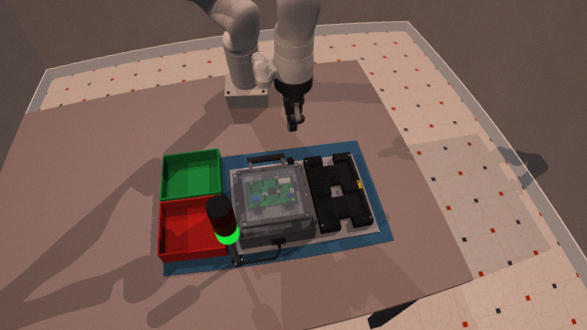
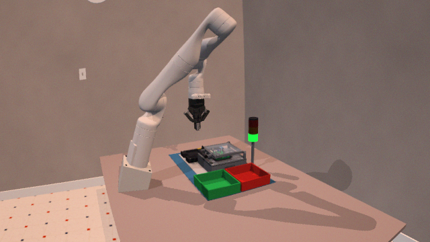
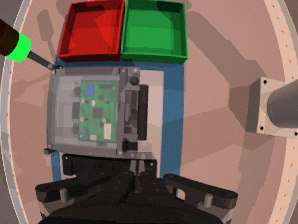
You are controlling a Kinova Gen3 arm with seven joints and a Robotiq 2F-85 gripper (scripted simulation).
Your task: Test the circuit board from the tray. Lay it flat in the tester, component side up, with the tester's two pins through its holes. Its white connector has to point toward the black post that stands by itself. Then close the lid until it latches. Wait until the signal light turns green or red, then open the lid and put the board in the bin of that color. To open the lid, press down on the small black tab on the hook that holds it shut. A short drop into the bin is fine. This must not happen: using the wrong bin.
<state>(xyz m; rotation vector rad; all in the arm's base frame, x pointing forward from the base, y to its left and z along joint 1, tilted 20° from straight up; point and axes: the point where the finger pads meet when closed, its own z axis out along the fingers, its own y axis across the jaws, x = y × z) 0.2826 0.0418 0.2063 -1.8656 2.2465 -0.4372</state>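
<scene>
Above the worktop [image 1: 115, 124] [image 2: 161, 202] [image 3: 210, 145], we keep our empty jaws [image 1: 293, 128] [image 2: 197, 129] closed, to press the latch tab squarely downward. The circuit board [image 1: 272, 192] [image 2: 220, 152] [image 3: 98, 111] lies under the tester's lid [image 1: 257, 215] [image 2: 235, 148] [image 3: 65, 117]. The exterior view shows our height above it; the wrist view shows our fingers.

Steep overhead, distant side, downward wrist close-up

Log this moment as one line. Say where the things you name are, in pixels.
signal light [image 1: 227, 236] [image 2: 252, 137] [image 3: 20, 47]: green | tester lid [image 1: 273, 192] [image 2: 224, 150] [image 3: 65, 112]: down over board [image 1: 271, 192] [image 3: 98, 111] | jaws: shut, empty, above table | bins: both empty | next, likely: open lid
</scene>
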